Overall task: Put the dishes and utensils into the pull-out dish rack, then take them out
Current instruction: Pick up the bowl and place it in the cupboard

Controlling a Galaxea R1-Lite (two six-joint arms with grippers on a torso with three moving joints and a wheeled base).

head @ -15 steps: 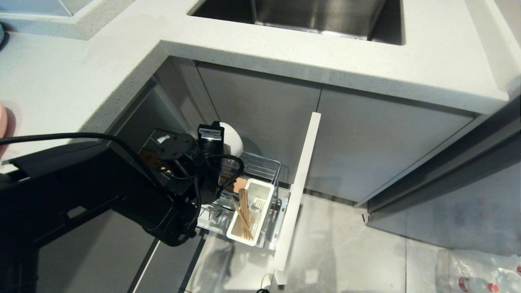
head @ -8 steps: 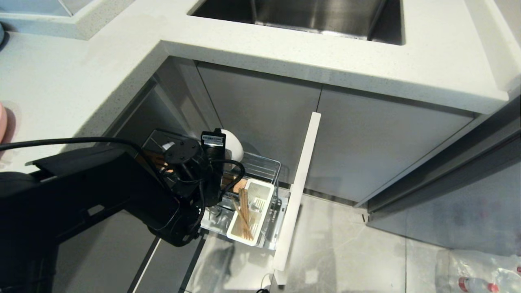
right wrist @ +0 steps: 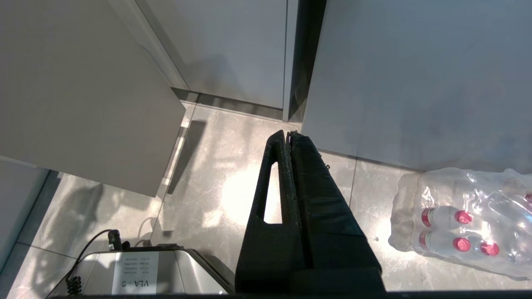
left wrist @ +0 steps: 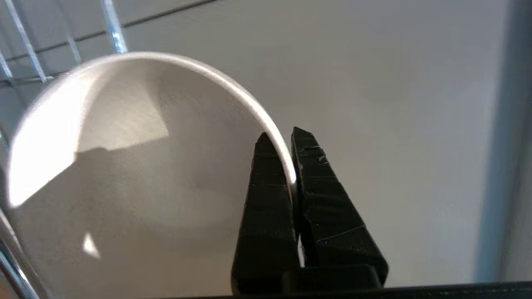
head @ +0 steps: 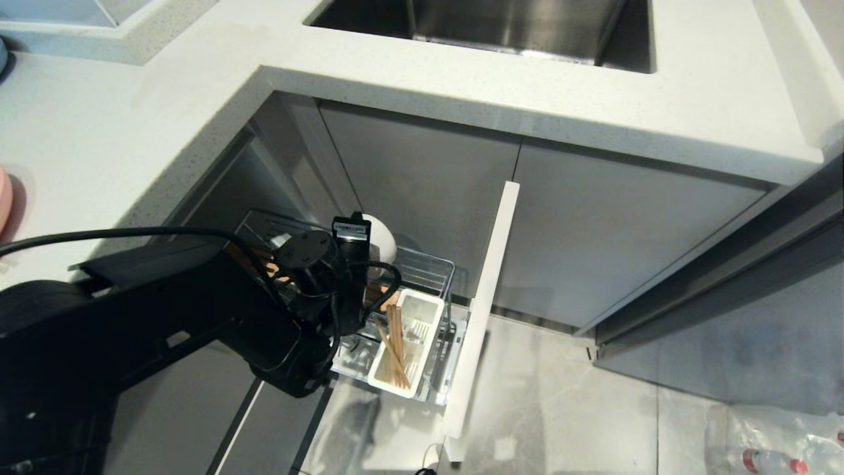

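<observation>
Far left edge of the desk (head: 99,132): a sliver of pink plate (head: 4,198), mostly out of frame. Left arm (head: 165,330) reaches down below the desk edge into the pulled-out rack (head: 428,264). Left hand (left wrist: 286,137) is pinched on the rim of the white bowl (left wrist: 124,166), one finger inside the rim, the other outside. In the head view the bowl (head: 381,237) sits on edge at the back of the rack, above the wooden strip (head: 379,298), mostly hidden by the wrist. Can't tell whether it touches the wires or the strip.

Just right of the wrist: white cutlery box (head: 422,310) at the front of the rack, chopsticks (head: 395,353) lying in it, tips fanned slightly. Spoon not visible. Pale drawer front (head: 484,303) closes off the rack's right side; grey floor tiles (head: 560,396) beyond it.

Right hand (right wrist: 289,133) is pressed together, empty, hanging over the floor. In its own view a shrink-wrapped pack of bottles (right wrist: 465,220) with red caps lies on the tiles beside it, near the cabinet (right wrist: 415,74).
</observation>
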